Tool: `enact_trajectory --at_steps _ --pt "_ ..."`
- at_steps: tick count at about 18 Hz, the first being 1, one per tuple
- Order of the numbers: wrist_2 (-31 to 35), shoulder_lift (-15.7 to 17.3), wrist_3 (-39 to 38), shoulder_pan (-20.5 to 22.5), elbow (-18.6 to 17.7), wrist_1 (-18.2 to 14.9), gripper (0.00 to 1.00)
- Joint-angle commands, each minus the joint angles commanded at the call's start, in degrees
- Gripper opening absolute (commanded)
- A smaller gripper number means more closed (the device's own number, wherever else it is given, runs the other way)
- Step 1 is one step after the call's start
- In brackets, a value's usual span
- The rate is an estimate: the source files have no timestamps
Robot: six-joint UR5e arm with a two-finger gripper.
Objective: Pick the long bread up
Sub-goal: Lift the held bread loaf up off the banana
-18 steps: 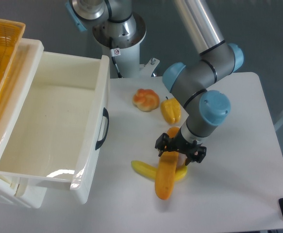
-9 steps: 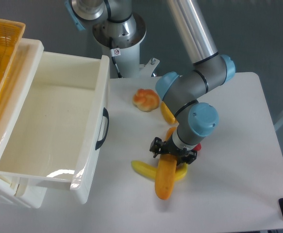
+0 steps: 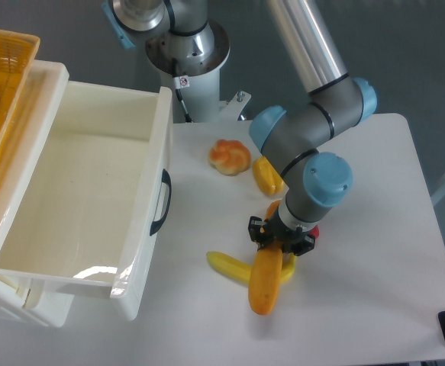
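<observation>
silver-grey arm (image 3: 306,53), blue joint caps (image 3: 327,177)

pincer (image 3: 281,242) narrowed onto long bread (image 3: 266,278), loaf shifted right

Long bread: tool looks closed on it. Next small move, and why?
Probably a short straight lift. The tool appears clamped on the upper part of the long bread, whose lower end reaches out over the banana on the table. Raising it vertically should clear the banana without dragging it.
</observation>
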Motion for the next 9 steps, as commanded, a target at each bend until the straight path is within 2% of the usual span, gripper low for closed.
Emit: enact_trajectory --at_steps 9 --pt "4.8 0.4 1.7 0.9 6.2 -0.3 0.00"
